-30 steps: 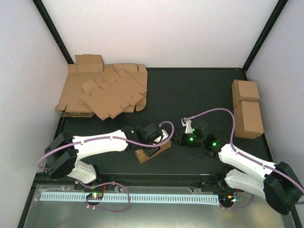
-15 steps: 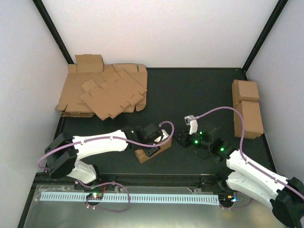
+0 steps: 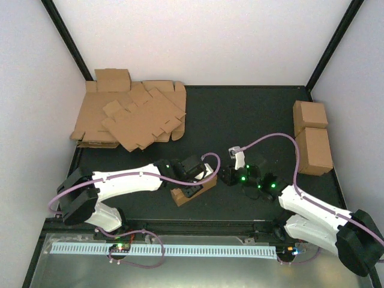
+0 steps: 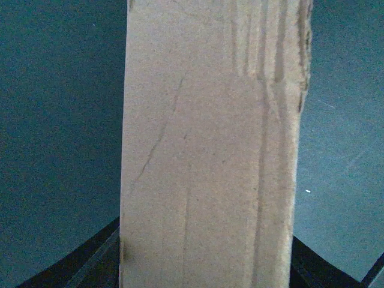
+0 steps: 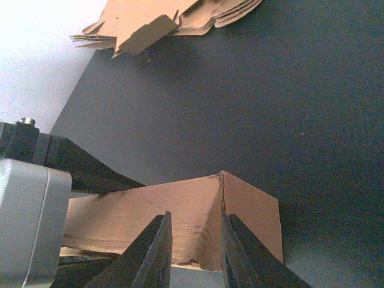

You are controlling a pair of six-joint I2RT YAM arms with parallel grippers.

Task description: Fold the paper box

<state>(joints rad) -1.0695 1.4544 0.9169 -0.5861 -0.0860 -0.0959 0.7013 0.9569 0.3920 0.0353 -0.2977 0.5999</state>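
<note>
The left gripper (image 3: pixel 192 187) pinches the paper box (image 3: pixel 179 197) between its 2 fingers, seemingly to steady it. The right gripper (image 5: pixel 196 221) hangs with the box's end just ahead of its fingertips. Its fingers are slightly parted and empty, lined up with the corner crease, probably to press it.

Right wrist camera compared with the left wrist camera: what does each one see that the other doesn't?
Only the right wrist: the heap of flat brown cardboard sheets, a white wall, the left arm's grey body, the right gripper's dark fingers. Only the left wrist: a close-up of one creased panel. Both: the long brown paper box and the black table.
</note>
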